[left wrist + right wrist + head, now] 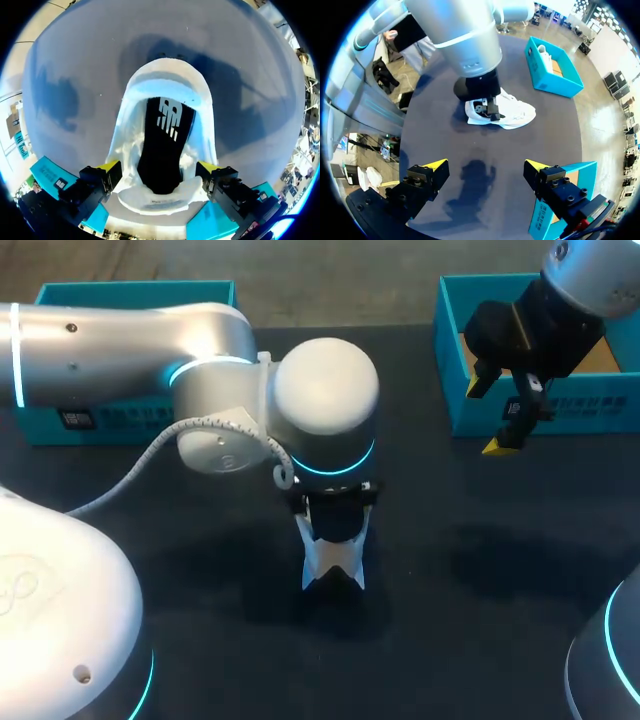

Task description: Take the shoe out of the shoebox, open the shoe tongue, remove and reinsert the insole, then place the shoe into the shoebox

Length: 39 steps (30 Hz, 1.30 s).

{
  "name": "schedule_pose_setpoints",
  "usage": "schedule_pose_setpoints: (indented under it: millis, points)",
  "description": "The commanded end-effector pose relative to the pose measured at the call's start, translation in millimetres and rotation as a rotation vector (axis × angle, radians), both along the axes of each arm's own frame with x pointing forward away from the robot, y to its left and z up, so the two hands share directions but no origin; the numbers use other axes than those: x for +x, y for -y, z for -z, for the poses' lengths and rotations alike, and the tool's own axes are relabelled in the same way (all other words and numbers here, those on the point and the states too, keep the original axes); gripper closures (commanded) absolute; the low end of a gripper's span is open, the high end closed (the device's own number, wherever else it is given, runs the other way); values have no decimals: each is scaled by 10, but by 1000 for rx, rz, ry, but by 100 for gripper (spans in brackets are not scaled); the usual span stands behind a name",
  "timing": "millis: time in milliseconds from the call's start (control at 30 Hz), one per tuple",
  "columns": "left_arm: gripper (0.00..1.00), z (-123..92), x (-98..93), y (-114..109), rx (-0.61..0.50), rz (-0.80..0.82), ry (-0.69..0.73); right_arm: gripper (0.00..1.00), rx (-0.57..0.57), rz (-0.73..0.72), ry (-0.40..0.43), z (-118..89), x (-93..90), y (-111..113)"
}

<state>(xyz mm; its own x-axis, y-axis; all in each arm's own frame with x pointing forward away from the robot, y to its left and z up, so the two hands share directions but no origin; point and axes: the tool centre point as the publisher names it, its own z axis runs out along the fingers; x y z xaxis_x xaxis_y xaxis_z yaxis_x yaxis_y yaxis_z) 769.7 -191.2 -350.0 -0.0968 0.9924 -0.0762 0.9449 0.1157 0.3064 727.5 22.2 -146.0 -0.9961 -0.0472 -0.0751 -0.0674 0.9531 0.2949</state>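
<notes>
A dark, matte desk takes up nearly all of the scene, its top plain and unpatterned. Light comes from overhead, leaving soft-edged shadows pooled across the surface rather than sharp ones. In the right wrist view another blurred patch of shadow lies on the desk, whose surface there shows a faint, even sheen.

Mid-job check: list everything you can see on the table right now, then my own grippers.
shoe: one, white, table centre, between the left gripper's fingers.
insole: one, black, inside the shoe.
shoeboxes: two, teal; one at the far left, one at the far right.
table: one, dark.
left gripper: open over the shoe at its heel end.
right gripper: open, empty, above the table by the far right box.
</notes>
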Motion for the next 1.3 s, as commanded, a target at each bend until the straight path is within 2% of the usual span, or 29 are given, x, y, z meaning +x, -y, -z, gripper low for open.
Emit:
schedule_pose_setpoints:
  millis: [33,233,500,800,967,1033,1067,1100,1233,1300]
  points:
    - [0,-115,-7,-83,-14,3,-6,0,-3,1,-2,8,13,-13]
    - [0,-166,74,-107,-17,-1,-15,0,-3,1,-2,8,13,-13]
    - [0,-458,169,-120,-71,11,-36,0,-3,1,-2,8,13,-13]
    - [0,-792,410,-167,-116,-5,-59,0,-3,1,-2,8,13,-13]
    - [0,-813,552,-119,-74,4,-65,0,-3,1,-2,8,13,-13]
    - [23,-779,584,-75,-56,14,-83,0,-3,1,-2,8,13,-13]
    - [41,-758,597,-56,-47,17,-83,0,-3,1,-2,8,13,-13]
    - [53,-730,607,-35,-38,25,-93,0,-3,1,-2,8,13,-13]
    - [65,-595,610,16,-11,40,-127,0,-3,1,-2,8,13,-13]
    - [67,-540,588,21,-8,41,-137,0,-3,1,-2,8,13,-13]
